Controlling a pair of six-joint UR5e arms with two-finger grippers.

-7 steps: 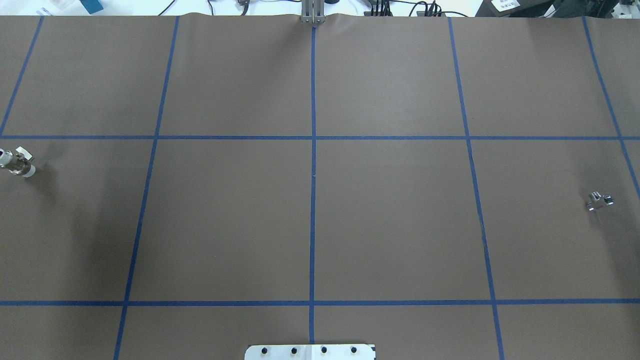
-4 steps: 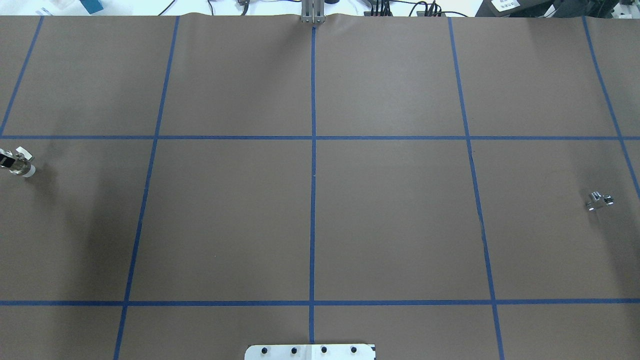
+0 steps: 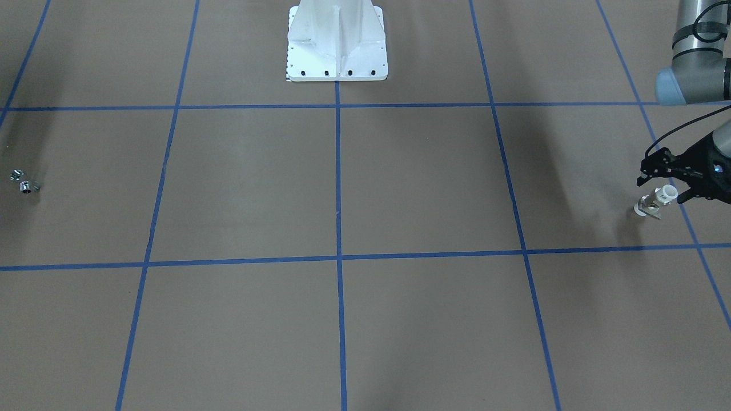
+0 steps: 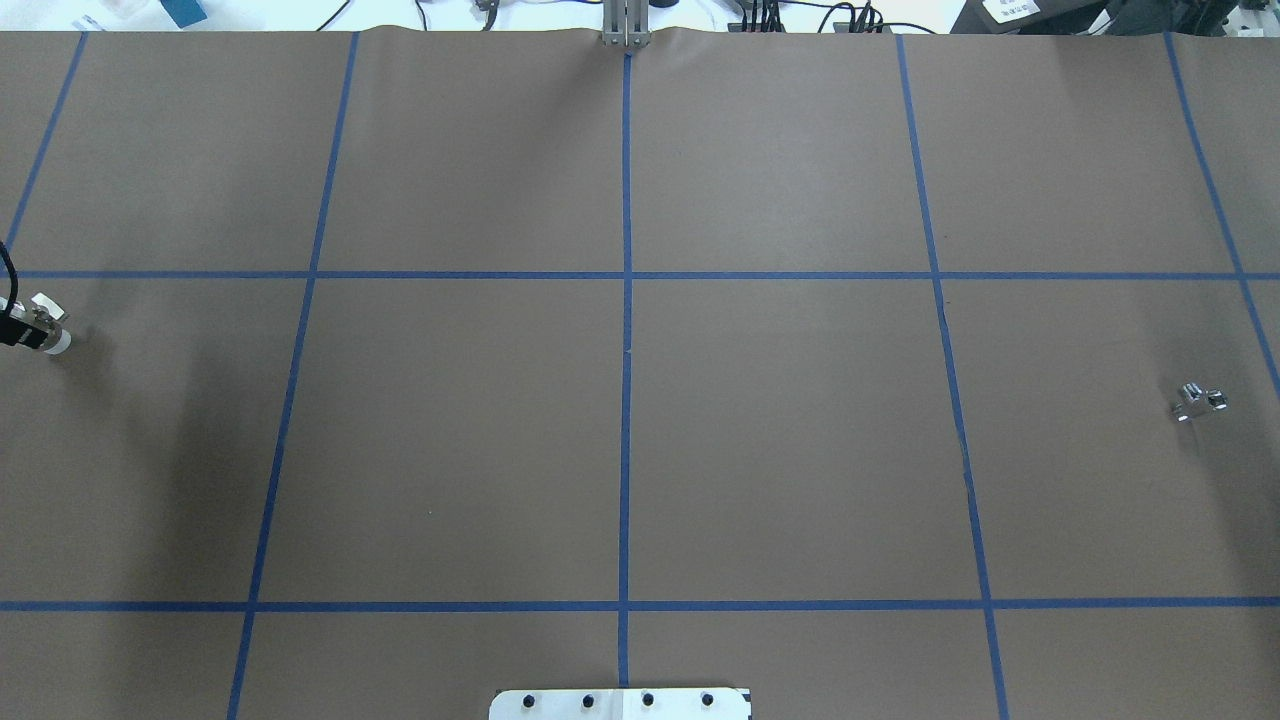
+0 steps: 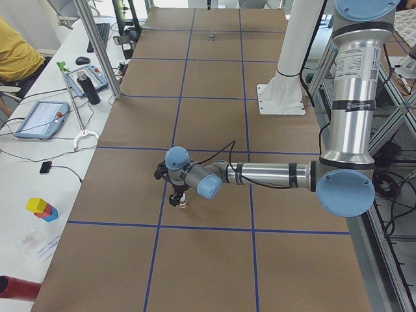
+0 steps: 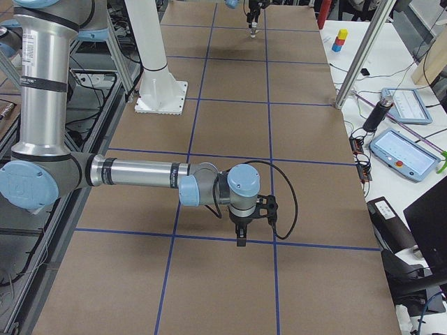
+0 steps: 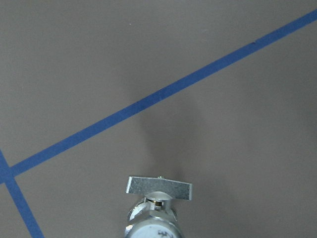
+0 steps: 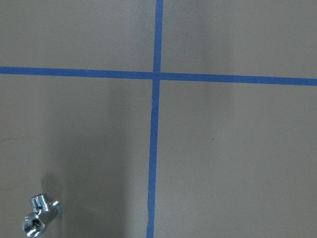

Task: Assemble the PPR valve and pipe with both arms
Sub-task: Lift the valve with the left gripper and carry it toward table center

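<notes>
PPR valve [image 3: 655, 202] is standing upright on the brown table [image 3: 400, 188] at the robot's far left, near a blue tape line [image 3: 400, 256]. Its white ring end [image 3: 666, 194] is pointing up toward the left gripper [image 3: 661, 190]. That gripper's jaws are standing wide, one black finger on either side of the ring end, and no contact is showing. In the left wrist view the flat tab [image 7: 159, 187] is lying crosswise just beyond the ring end.

Pipe [image 4: 1198, 402] is resting on the table at the robot's far right, well apart from the valve. In the right wrist view it is sitting in the lower left corner with one open end facing the camera. The right gripper [image 6: 241, 234] is hanging well above the table. It is showing only in the right side view, and its jaws are standing open. The white pedestal base [image 3: 337, 40] is standing between the arms.
</notes>
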